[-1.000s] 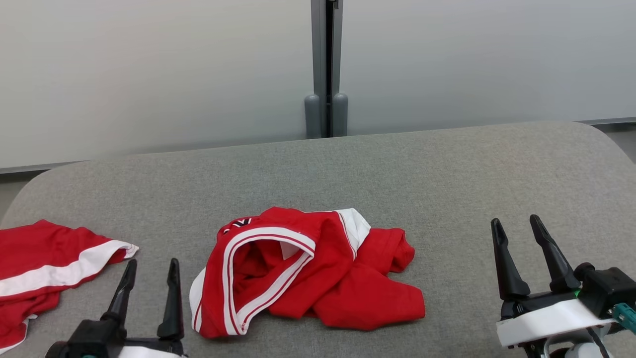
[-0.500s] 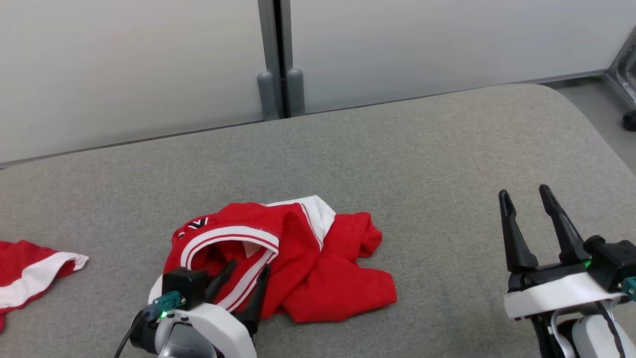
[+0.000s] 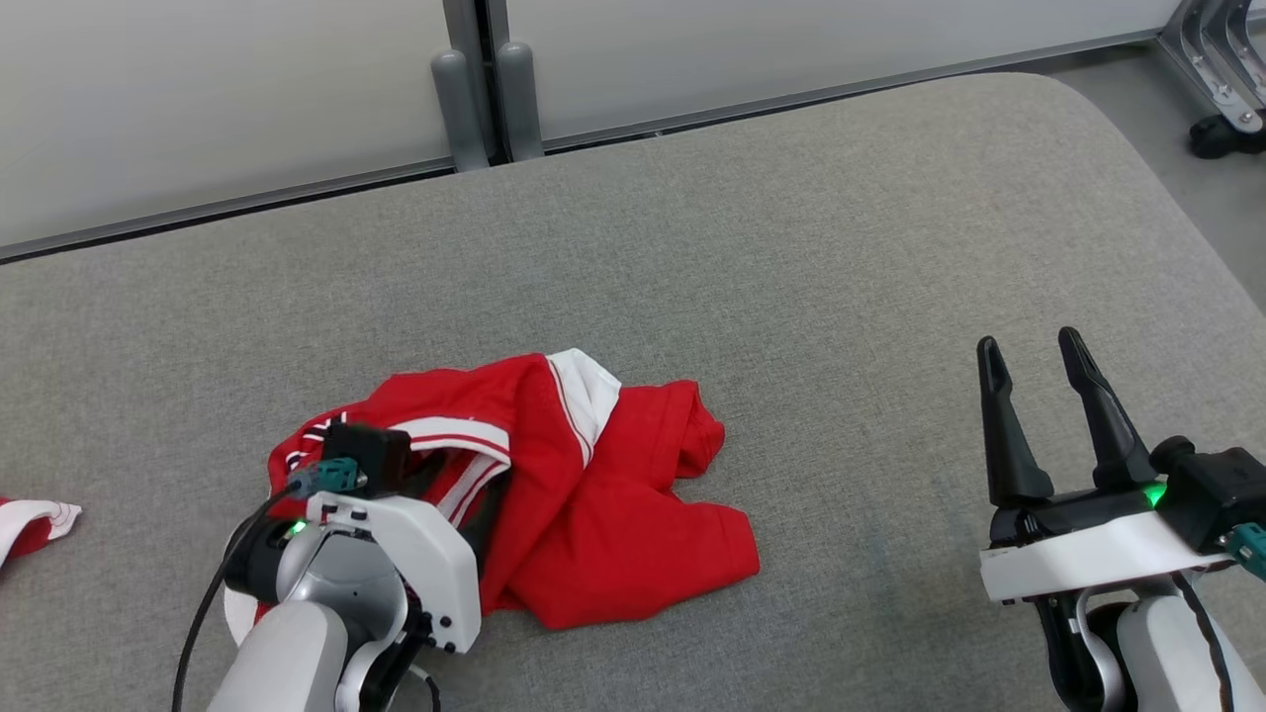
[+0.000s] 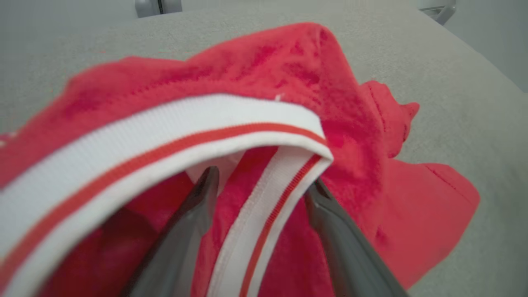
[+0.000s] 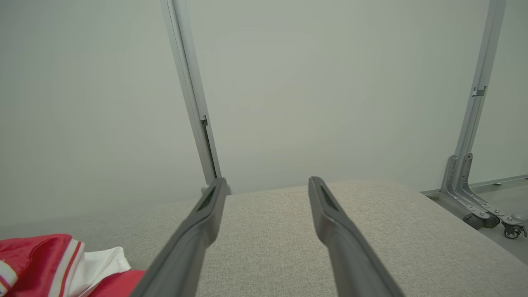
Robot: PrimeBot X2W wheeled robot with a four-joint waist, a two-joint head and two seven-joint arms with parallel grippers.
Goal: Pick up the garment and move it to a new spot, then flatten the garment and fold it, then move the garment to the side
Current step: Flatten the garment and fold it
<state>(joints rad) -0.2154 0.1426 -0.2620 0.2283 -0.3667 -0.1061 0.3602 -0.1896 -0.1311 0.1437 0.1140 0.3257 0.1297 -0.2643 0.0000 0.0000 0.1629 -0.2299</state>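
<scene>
A crumpled red garment with white, red-striped trim lies on the grey padded table, left of centre. My left gripper is down on the garment's left part, open. In the left wrist view its two fingers straddle a white striped band of the garment, one finger inside the opening and one outside. Nothing is pinched. My right gripper hovers open over bare table at the lower right, well clear of the cloth. The right wrist view shows its fingers apart, with a corner of the garment at lower left.
The tip of another red and white cloth pokes in at the left edge. Pale wall panels with a grey post stand behind the table. A metal frame foot with a caster sits on the floor past the table's far right corner.
The head camera has swung, shifting the whole picture left. My left arm moved from the lower left onto the garment, its fingers now around the striped band. The right gripper shifted and turned slightly.
</scene>
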